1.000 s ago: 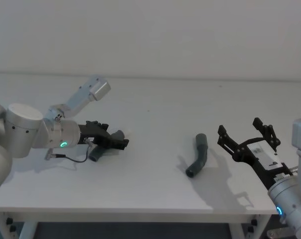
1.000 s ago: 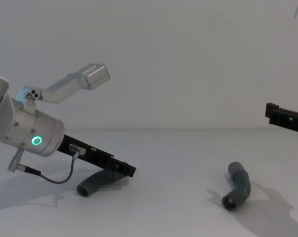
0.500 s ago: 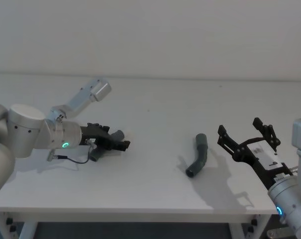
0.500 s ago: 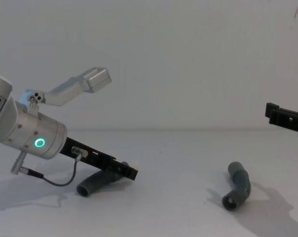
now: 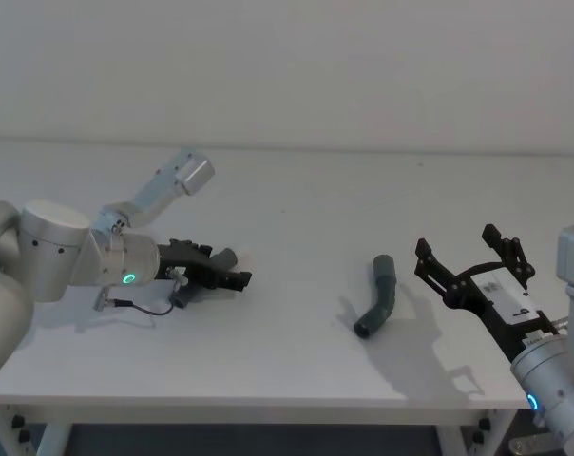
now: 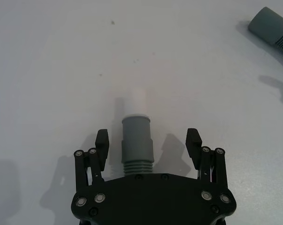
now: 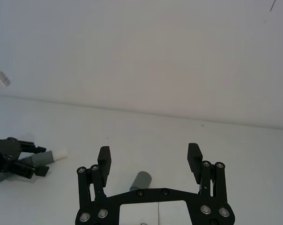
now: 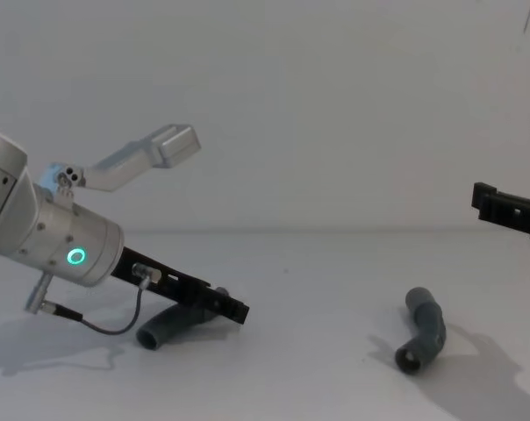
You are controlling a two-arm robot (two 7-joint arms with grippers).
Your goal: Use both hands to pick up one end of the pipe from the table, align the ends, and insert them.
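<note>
Pale grey wall (image 5: 287, 66) behind, white desk (image 5: 296, 209) in front of me. My left pincer (image 5: 232, 278) (image 6: 148, 140) sits low over the desk at about nine o'clock, tilted down. Its jaws stand wide, one on each side of the straight pipe piece (image 6: 137, 140) (image 8: 164, 324), with a gap on both sides of the smooth grey collar. The white tip (image 6: 137, 99) pokes out past my fingertips, and the ribbed end rests on the desk below my wrist.

Well apart, toward three o'clock from that pincer, the bent pipe piece (image 5: 379, 296) (image 8: 423, 338) lies flat on the desk, untouched. My right pincer (image 5: 458, 242) (image 7: 148, 152) hangs above the desk at about three o'clock of the bent piece, its jaws spread wide and gripping nothing.
</note>
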